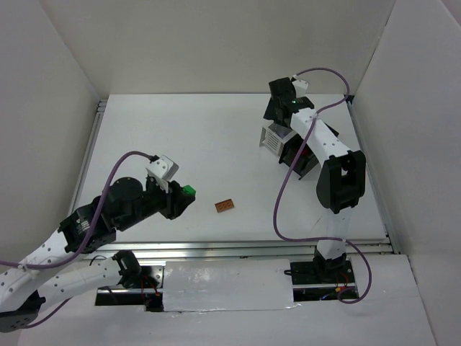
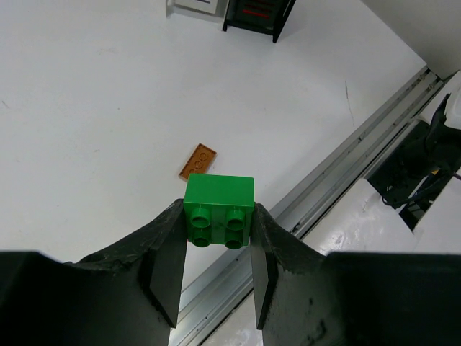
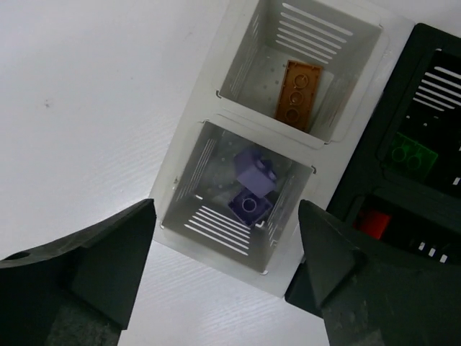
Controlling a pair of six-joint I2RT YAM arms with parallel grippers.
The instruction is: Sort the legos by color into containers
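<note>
- My left arm (image 1: 108,209) is raised and stretched out over the worktop (image 1: 180,137). It reaches from the near left corner toward the middle, with the wrist about level.
- My left pincer (image 2: 218,238) is clamped on a green lego (image 2: 218,209). One finger presses each side of it, and its four studs are turned back toward my wrist.
- That green lego is held clear above the worktop, close to the near edge and left of the middle.
- A flat orange-brown lego (image 2: 197,161) lies loose on the worktop just beyond the held one, near the middle of the near edge. Nothing touches it.
- My right arm (image 1: 338,180) rises from the near right corner, folds at the elbow and reaches to the far right corner. Its wrist is tipped down.
- My right pincer (image 3: 227,234) hangs with its fingers wide apart and nothing between them, above the white container (image 3: 205,122).
- The white container has two compartments. The one right under my right pincer holds two purple legos (image 3: 256,174), touching each other.
- Its other compartment holds a long orange-brown plate (image 3: 297,94).
- A black container (image 3: 360,166) stands just beside the white one. It holds a second green lego (image 3: 412,153) in one compartment and a red lego (image 3: 371,221) in the next.
- Both containers sit near the far right corner of the worktop.
</note>
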